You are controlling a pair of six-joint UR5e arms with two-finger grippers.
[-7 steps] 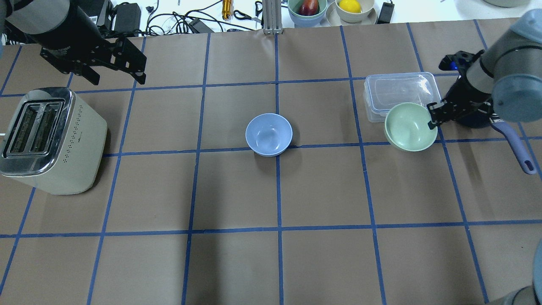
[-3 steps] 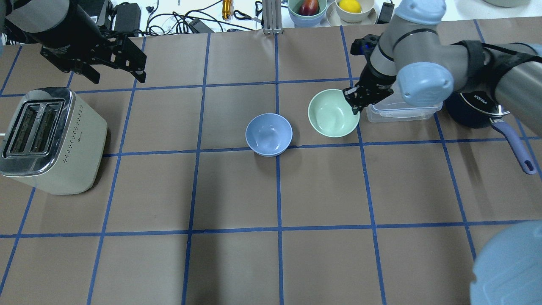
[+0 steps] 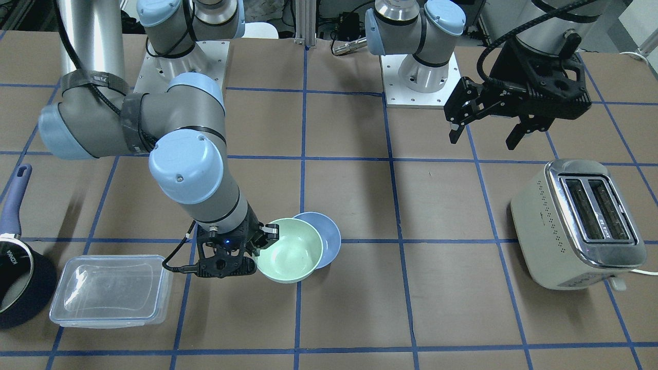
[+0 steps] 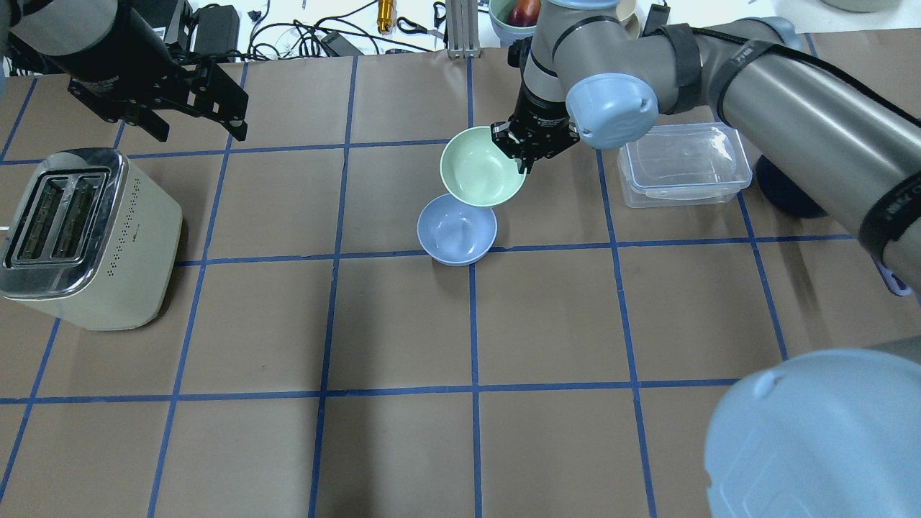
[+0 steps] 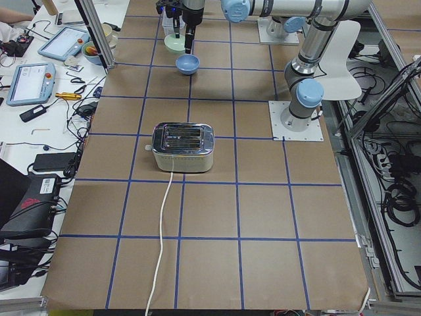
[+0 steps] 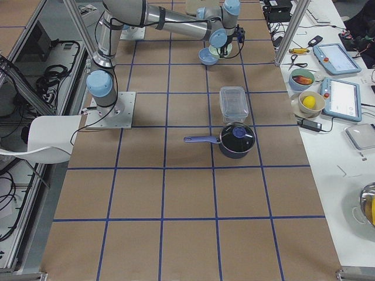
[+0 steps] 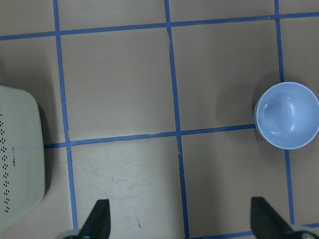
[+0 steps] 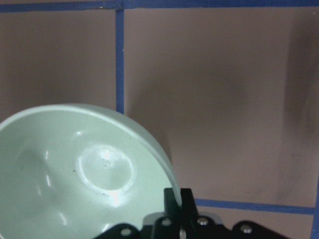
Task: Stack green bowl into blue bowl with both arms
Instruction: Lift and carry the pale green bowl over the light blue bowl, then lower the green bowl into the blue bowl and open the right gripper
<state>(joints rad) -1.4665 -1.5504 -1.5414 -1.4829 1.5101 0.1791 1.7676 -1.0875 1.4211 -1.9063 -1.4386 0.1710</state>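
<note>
Just off the centre of the brown paper surface (image 4: 403,446) with its blue tape grid, the small pale mint-green plastic bowl (image 4: 481,167) hangs upright in the grip of the right gripper (image 4: 515,148). Taking 12 o'clock in the overhead view as the side away from the robot, the jaws pinch the bowl's rim at its 3 o'clock edge. The right wrist view shows one finger inside the wall and the rim clamped between the two.

The small pale periwinkle-blue bowl (image 4: 457,232) sits empty on the surface. The green bowl lies toward its 1 o'clock, and their outlines overlap only at the blue bowl's far rim. Judging by the shadow under it, the green bowl is carried clear of the surface and is not touching the blue one.

The pick-up thus looks done and the carry nearly so. What remains is to centre the green bowl over the blue one, lower it in and let go.

The left gripper (image 4: 201,133) hovers well apart at 10 o'clock, jaws spread and holding nothing, over bare surface beside the cream two-slot toaster (image 4: 86,237) at 9 o'clock. A clear rectangular lidded container (image 4: 683,162) sits at 3 o'clock, with a dark saucepan (image 6: 237,139) beyond it.
</note>
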